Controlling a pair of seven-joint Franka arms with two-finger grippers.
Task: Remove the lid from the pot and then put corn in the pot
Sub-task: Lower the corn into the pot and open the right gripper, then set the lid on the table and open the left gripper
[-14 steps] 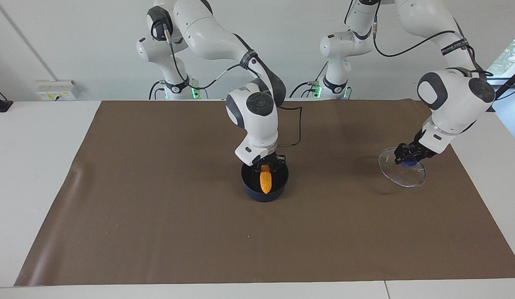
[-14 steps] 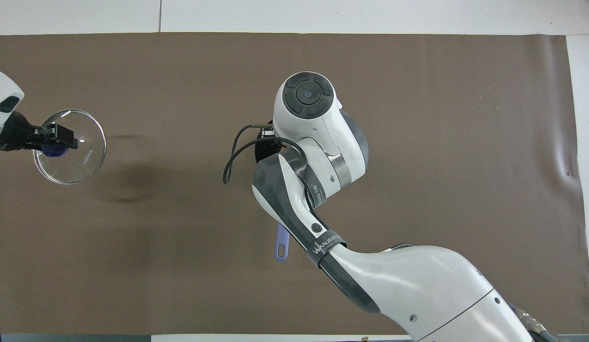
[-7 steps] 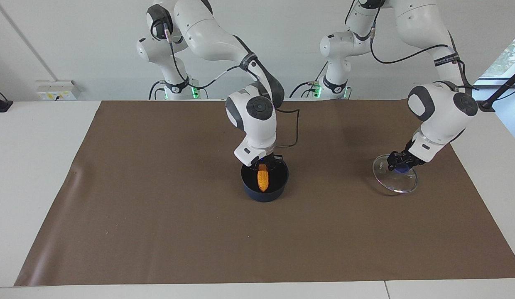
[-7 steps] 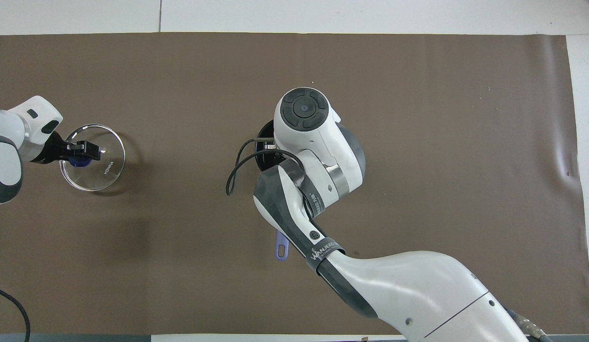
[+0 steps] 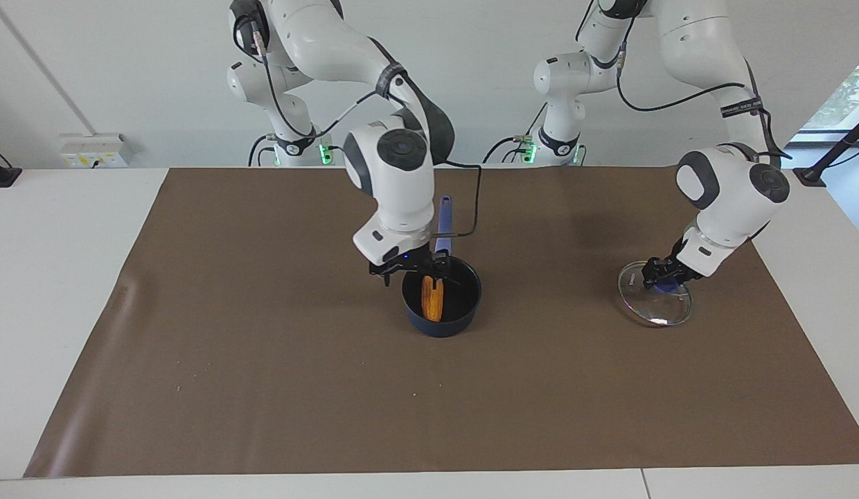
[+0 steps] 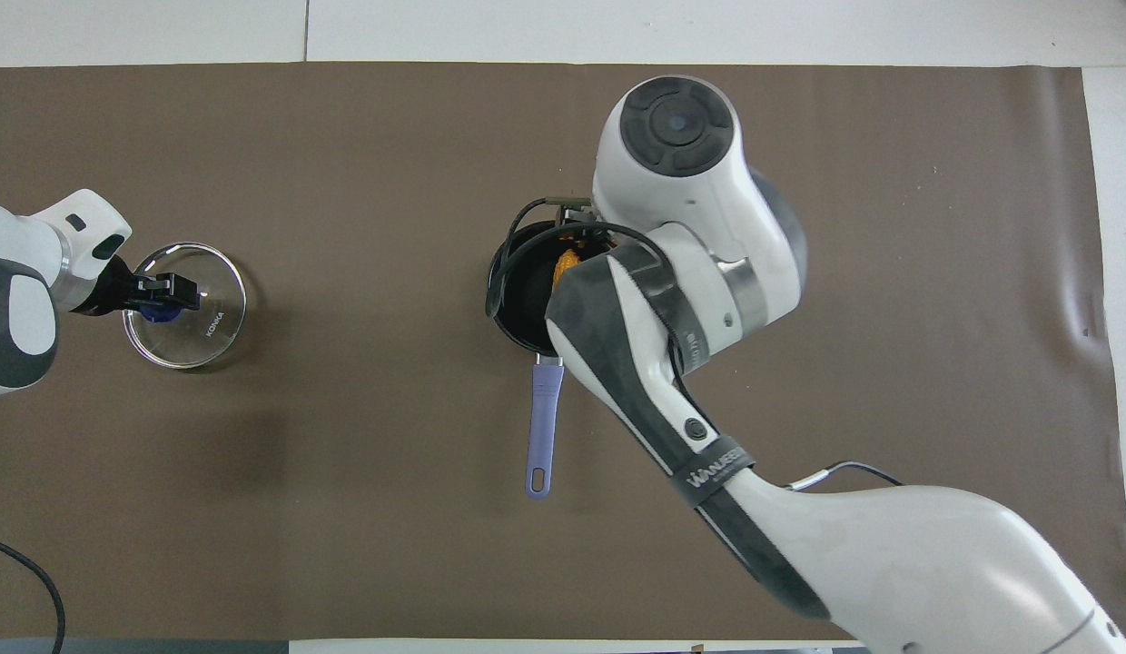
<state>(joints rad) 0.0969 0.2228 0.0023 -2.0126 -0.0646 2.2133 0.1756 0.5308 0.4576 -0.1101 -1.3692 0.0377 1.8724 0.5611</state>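
Corn (image 6: 566, 263) in pot (image 6: 518, 309), left hand (image 6: 168, 292) gripping lid (image 6: 186, 304) knob

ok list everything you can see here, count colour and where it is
pot: one, dark navy with a long blue-purple handle pointing toward the robots, mid-mat
corn: one, yellow-orange, in the pot, leaning on its wall
lid: one, clear glass with metal rim and blue knob, on the mat toward the left arm's end
mat: one, brown, covering most of the table
table: one, white
power socket: one, white, on the wall at the right arm's end
right end effector: one, black, open, just above the pot's rim
left end effector: one, black, shut on the lid's knob
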